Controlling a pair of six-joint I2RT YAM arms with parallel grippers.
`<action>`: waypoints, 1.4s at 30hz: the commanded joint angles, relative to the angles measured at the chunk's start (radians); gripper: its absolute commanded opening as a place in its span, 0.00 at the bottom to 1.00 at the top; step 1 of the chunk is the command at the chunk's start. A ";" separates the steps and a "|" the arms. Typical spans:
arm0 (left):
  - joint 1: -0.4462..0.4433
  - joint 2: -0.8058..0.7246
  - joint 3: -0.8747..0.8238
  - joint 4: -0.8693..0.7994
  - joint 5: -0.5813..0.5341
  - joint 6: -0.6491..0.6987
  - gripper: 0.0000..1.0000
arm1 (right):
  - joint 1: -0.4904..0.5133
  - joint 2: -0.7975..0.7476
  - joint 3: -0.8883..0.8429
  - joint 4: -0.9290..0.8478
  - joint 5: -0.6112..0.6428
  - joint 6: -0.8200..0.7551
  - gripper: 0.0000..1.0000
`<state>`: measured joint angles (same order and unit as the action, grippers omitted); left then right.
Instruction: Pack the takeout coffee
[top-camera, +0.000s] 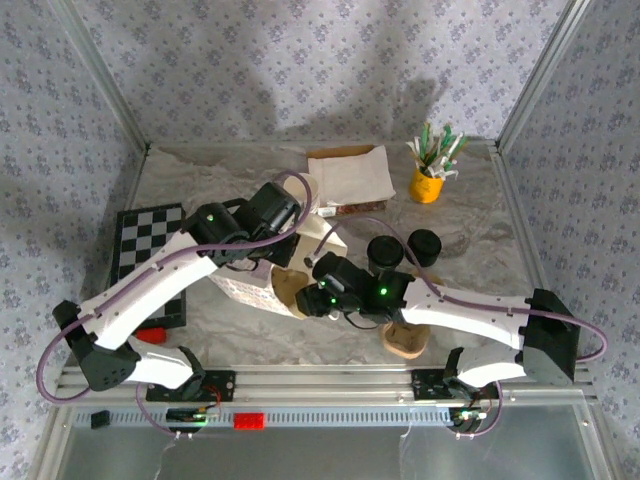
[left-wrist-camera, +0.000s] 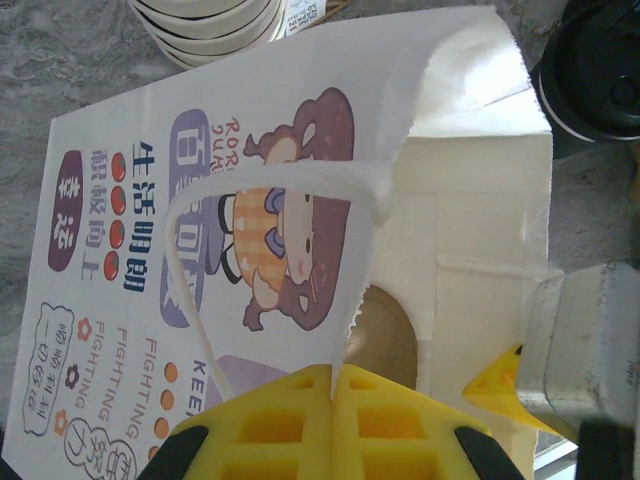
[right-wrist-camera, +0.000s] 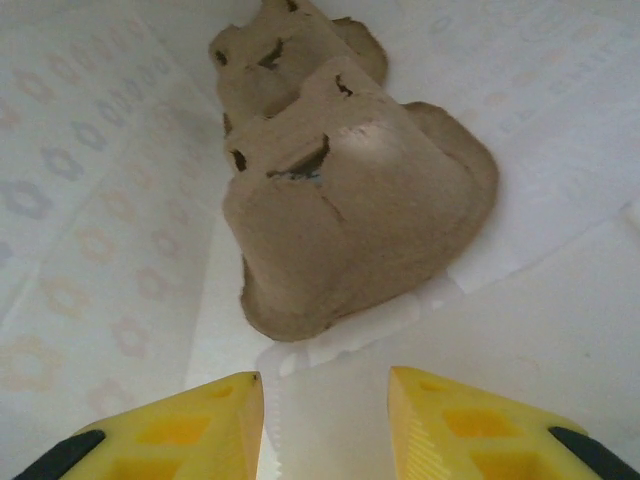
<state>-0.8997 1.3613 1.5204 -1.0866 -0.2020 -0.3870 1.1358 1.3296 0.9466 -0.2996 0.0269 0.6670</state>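
A white paper bag (top-camera: 240, 290) printed with a cartoon lies on its side mid-table, its mouth facing right. My left gripper (left-wrist-camera: 333, 372) is shut on the bag's serrated upper rim (left-wrist-camera: 365, 270), holding the mouth up. My right gripper (right-wrist-camera: 325, 385) stands open at the mouth, fingers apart over the bag's lower edge, nothing between them. Inside the bag lies a brown pulp cup carrier (right-wrist-camera: 350, 220), also glimpsed through the mouth (left-wrist-camera: 385, 340). Two black round lids (top-camera: 385, 250) (top-camera: 425, 243) stand right of the bag. The white cup of the takeout coffee is hidden from these angles.
A second pulp carrier (top-camera: 405, 340) lies near my right arm. A yellow cup of sticks (top-camera: 428, 183) and a napkin stack (top-camera: 350, 175) sit at the back. A checkerboard (top-camera: 145, 245) lies at the left. Stacked white rims (left-wrist-camera: 215, 20) show beyond the bag.
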 joint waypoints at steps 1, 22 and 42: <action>-0.009 -0.030 -0.007 0.051 0.033 -0.031 0.00 | -0.036 0.005 0.007 0.072 -0.026 0.095 0.40; -0.010 -0.043 0.013 0.091 -0.001 -0.165 0.00 | -0.140 0.114 0.151 -0.174 0.005 0.478 0.53; -0.008 -0.019 0.056 0.118 0.005 -0.235 0.00 | -0.157 0.138 0.144 -0.099 0.048 0.604 0.71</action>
<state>-0.8997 1.3487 1.5265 -0.9977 -0.1944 -0.5869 0.9855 1.4570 1.0668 -0.3355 0.0269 1.2297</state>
